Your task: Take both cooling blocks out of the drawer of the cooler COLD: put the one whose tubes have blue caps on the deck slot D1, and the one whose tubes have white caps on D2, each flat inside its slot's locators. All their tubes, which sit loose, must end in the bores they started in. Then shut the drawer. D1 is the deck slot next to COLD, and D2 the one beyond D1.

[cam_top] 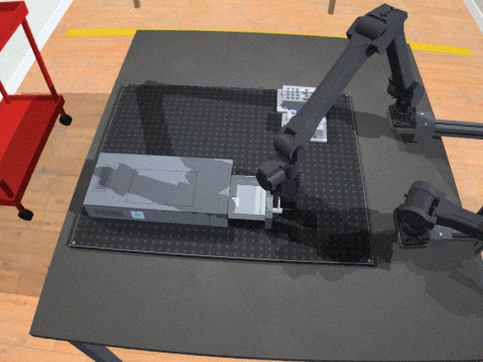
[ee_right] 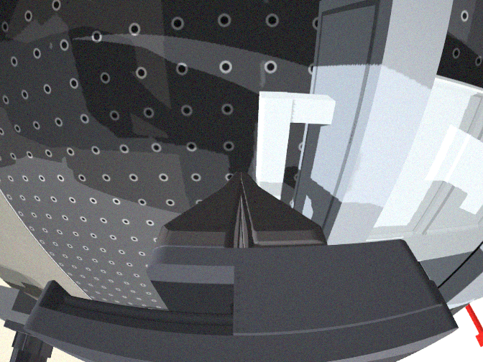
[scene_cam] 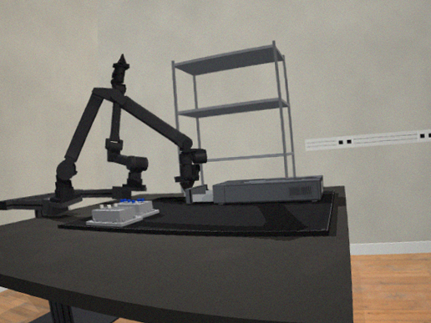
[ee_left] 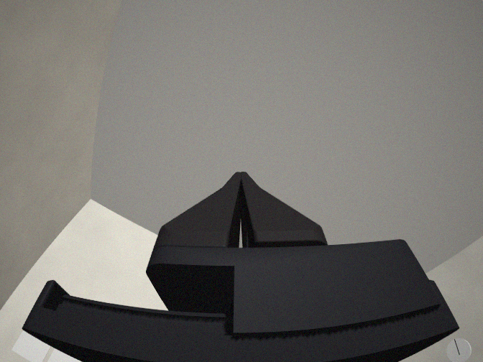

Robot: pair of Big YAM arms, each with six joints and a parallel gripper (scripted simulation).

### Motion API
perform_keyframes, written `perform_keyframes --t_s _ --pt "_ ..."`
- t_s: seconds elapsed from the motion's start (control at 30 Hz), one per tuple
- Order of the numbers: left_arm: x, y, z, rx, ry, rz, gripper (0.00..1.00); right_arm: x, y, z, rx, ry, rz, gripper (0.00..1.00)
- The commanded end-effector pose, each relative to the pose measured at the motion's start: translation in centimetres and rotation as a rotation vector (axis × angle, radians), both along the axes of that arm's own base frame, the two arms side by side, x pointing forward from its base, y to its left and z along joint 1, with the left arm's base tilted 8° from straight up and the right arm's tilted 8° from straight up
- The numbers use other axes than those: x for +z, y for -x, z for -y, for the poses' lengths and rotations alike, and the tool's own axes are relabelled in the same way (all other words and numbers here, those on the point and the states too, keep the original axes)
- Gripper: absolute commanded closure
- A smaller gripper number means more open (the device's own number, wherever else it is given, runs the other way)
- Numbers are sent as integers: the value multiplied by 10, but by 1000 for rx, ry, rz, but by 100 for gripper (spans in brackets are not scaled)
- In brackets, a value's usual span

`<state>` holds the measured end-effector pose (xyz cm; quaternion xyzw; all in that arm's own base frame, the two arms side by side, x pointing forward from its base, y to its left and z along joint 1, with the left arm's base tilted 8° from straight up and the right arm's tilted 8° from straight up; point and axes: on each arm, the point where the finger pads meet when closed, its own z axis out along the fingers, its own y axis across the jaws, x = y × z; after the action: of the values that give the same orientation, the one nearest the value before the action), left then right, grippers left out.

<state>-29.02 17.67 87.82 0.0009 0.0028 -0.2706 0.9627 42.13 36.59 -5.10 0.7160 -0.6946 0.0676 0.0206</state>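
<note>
The cooler COLD (cam_top: 159,165) (scene_cam: 267,190) has its drawer (cam_top: 268,215) (scene_cam: 188,196) (ee_right: 409,136) partly out; no block shows in the visible part. The blue-capped block (scene_cam: 144,208) sits on D1 (cam_top: 321,140), partly behind the right arm in the top view. The white-capped block (cam_top: 295,103) (scene_cam: 112,214) sits on D2 (cam_top: 280,102) and looks flat. My right gripper (ee_right: 241,180) (scene_cam: 187,188) is shut and empty, pointing down beside the outer bar of the drawer handle (ee_right: 272,144) (cam_top: 278,210); contact is unclear. My left gripper (ee_left: 240,180) (scene_cam: 122,55) is shut and empty, raised high, pointing up.
The perforated deck (cam_top: 203,129) (scene_cam: 236,223) carries cooler and slots. The right arm (cam_top: 332,86) reaches over the blue-capped block. The left arm's base (cam_top: 414,228) stands at the table edge. A red cart (cam_top: 32,142) and a shelf (scene_cam: 230,60) stand off the table.
</note>
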Motion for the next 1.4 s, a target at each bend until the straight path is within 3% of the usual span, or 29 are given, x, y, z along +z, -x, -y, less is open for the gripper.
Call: perform_keyframes --t_s 0.0,1.37 --pt "8 -18 14 8 -19 -29 100 12 -36 -11 0 -24 41 100" --pt "8 -18 14 8 -19 -29 100 17 -85 -11 0 -24 43 100"
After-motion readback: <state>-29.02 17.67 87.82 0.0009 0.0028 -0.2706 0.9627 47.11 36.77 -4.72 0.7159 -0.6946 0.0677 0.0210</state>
